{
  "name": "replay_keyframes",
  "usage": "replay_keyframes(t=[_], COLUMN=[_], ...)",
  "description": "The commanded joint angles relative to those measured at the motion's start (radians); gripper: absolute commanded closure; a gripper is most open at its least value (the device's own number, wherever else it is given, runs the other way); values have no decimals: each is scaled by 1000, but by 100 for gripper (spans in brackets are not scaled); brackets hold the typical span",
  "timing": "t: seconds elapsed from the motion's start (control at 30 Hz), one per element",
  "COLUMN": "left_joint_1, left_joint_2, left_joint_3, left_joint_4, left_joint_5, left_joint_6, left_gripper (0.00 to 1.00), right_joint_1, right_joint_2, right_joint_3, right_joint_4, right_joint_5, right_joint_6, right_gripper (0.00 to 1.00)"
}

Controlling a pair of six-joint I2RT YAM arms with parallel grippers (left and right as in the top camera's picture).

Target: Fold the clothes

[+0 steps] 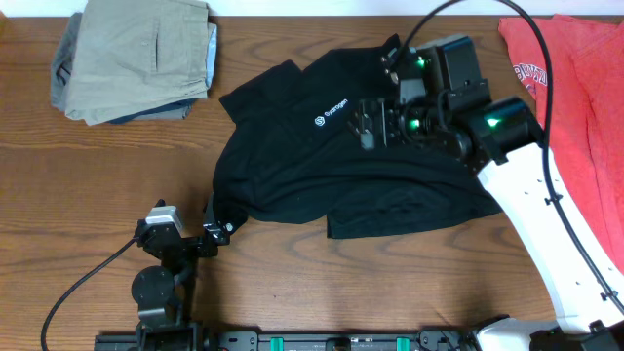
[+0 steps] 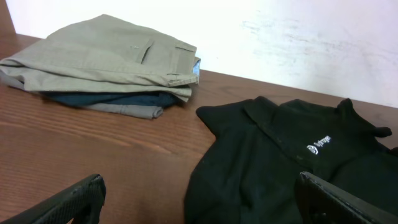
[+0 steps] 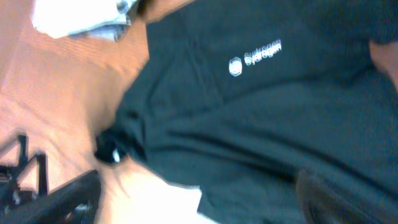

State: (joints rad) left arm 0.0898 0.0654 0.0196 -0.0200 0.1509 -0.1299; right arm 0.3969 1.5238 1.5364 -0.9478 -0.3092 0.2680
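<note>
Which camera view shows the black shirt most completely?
The overhead view: the black shirt appears there almost whole, crumpled, with its outline clear. The left wrist view shows only the collar side and the white logo; the right wrist view gives a blurred close-up around the logo.

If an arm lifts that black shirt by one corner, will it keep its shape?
Probably not: the black shirt lies in soft rumpled folds, so it would likely droop from the pinched spot. It looks thin and light; pushed, it would probably bunch up on the wooden table rather than slide whole.
</note>
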Motion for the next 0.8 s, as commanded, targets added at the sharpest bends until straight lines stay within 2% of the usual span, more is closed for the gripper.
replay_keyframes(t=[0.0,0.2,0.27,0.57,0.77], left_joint_1=[2,2,2,2,2], left_joint_2=[-1,-1,-1,-1,-1], left_joint_3=[-16,-16,-16,-16,-16], left_joint_4=[-35,-35,-35,-35,-35], left_joint_5=[14,14,14,14,14], left_joint_6=[6,6,6,6,6], left_gripper=[2,2,2,2,2], right_joint_1=[27,105,135,240,309], right_joint_2=[7,50,69,214,309], right_joint_3=[4,-40,-79,-251,-256], right_joint_4=[-73,-182,-168,-35,-22], right_joint_5=[-30,15,34,37,97], right_joint_6=[-79,-104,-90,-55,-22], right_gripper=[21,22,23,40,39])
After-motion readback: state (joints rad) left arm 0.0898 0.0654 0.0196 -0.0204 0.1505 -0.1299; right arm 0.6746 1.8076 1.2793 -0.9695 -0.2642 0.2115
